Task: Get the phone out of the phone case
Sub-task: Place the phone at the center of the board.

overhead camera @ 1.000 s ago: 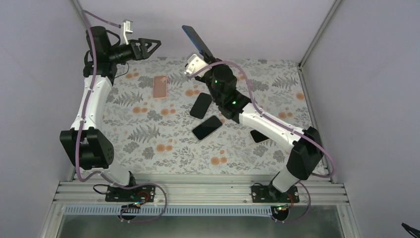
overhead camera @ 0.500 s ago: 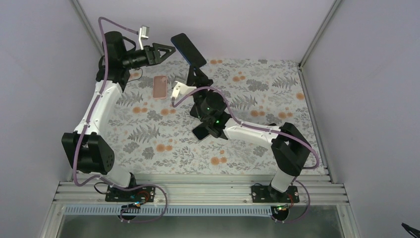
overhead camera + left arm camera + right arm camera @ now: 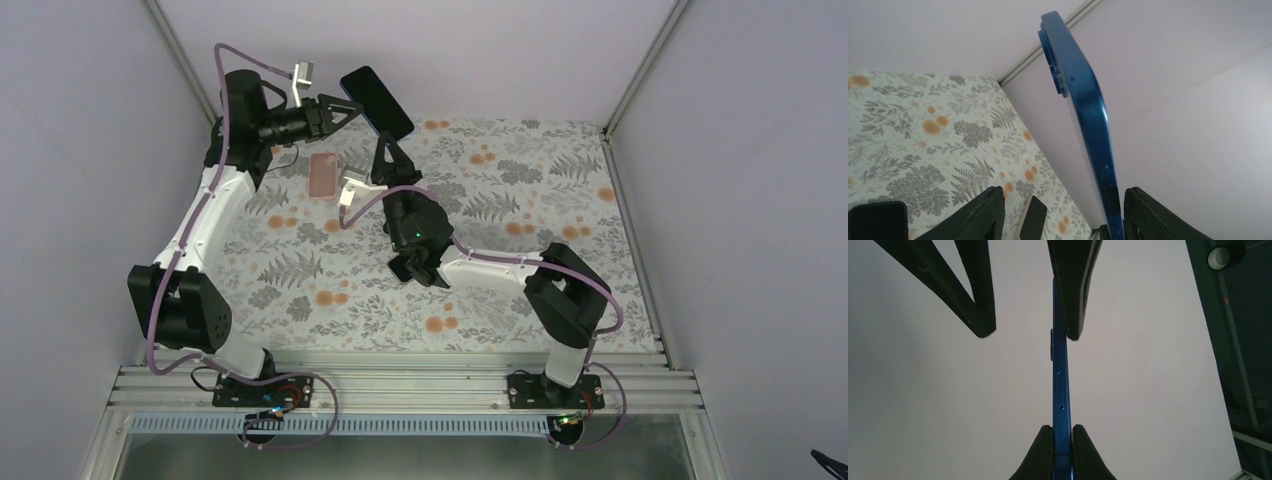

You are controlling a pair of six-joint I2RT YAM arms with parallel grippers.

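I've got the right gripper (image 3: 1062, 429) clamped on one end of the blue-cased phone (image 3: 1060, 385), held in the air over the floral table (image 3: 300, 270), left gripper (image 3: 1063, 195) jaws apart straddling its other end.

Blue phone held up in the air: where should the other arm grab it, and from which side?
On the blue phone, probably the free upper end, pinched across its flat faces, coming from the left. The right gripper clamps the lower end, and the thin edge faces the open left gripper.
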